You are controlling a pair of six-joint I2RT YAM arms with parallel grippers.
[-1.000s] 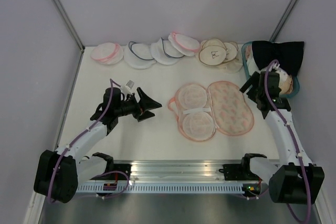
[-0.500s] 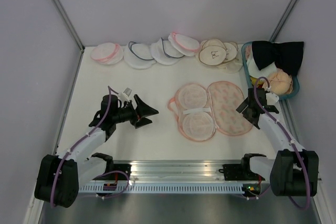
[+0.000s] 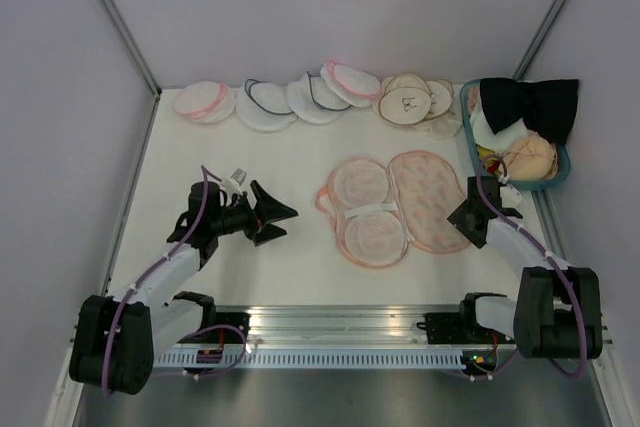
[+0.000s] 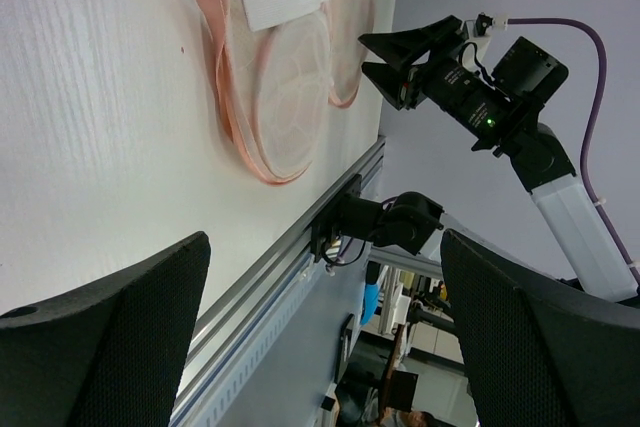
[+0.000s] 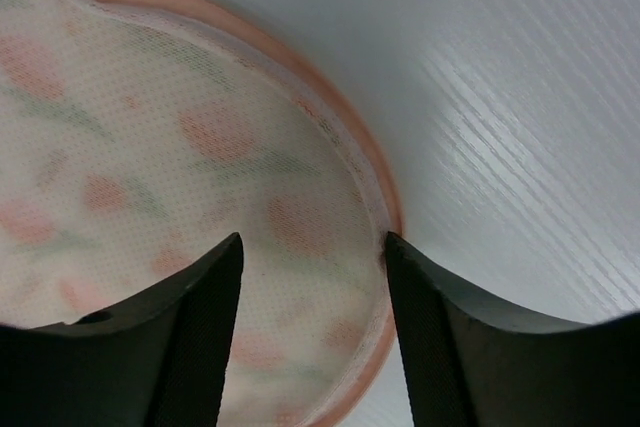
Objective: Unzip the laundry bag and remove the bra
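Note:
The laundry bag (image 3: 400, 209) lies unzipped and spread flat mid-table: pink mesh lobes with a white strap on the left, printed cream lobe on the right. It also shows in the left wrist view (image 4: 285, 77) and the right wrist view (image 5: 180, 167). The black bra (image 3: 525, 102) lies on top of the teal basket (image 3: 563, 169) at the back right. My right gripper (image 3: 462, 215) is open, its fingers straddling the bag's pink right rim (image 5: 312, 242). My left gripper (image 3: 285, 217) is open and empty, left of the bag (image 4: 320, 242).
White round pouches (image 3: 285, 99) and beige round pouches (image 3: 412, 99) line the back edge. A peach bra (image 3: 530, 155) sits in the basket. A metal rail (image 3: 340, 327) runs along the near edge. Grey walls close in left and right.
My right arm has swung down from the basket to the bag's right edge. My left gripper has drifted slightly nearer and lower. The black bra stays on the basket.

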